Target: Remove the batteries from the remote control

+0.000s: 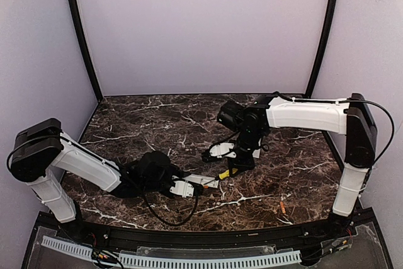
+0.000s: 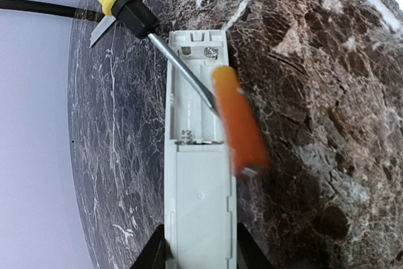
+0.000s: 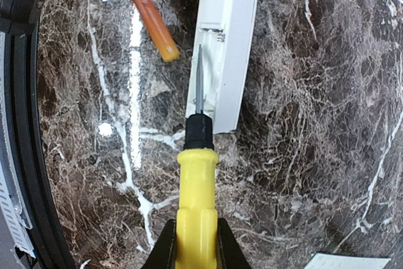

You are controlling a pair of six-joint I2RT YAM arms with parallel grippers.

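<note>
My left gripper [image 2: 200, 259] is shut on the white remote control [image 2: 198, 187], gripping its long sides near one end. The remote lies on the marble with its battery bay [image 2: 192, 99] open and facing up. One orange battery [image 2: 239, 121] shows blurred, tumbling past the bay's right edge; in the right wrist view this battery [image 3: 155, 26] is beside the remote [image 3: 223, 48]. Another battery [image 1: 283, 206] rests near the table's front right. My right gripper [image 3: 197, 247] is shut on the yellow screwdriver [image 3: 197, 193], whose shaft [image 3: 199, 80] reaches into the bay.
A flat white cover strip [image 3: 346, 261] lies on the marble [image 1: 157, 124] behind the right gripper. The black front rail [image 1: 201, 237] runs along the near edge, close to the remote [image 1: 203, 181]. Grey walls enclose the table on three sides.
</note>
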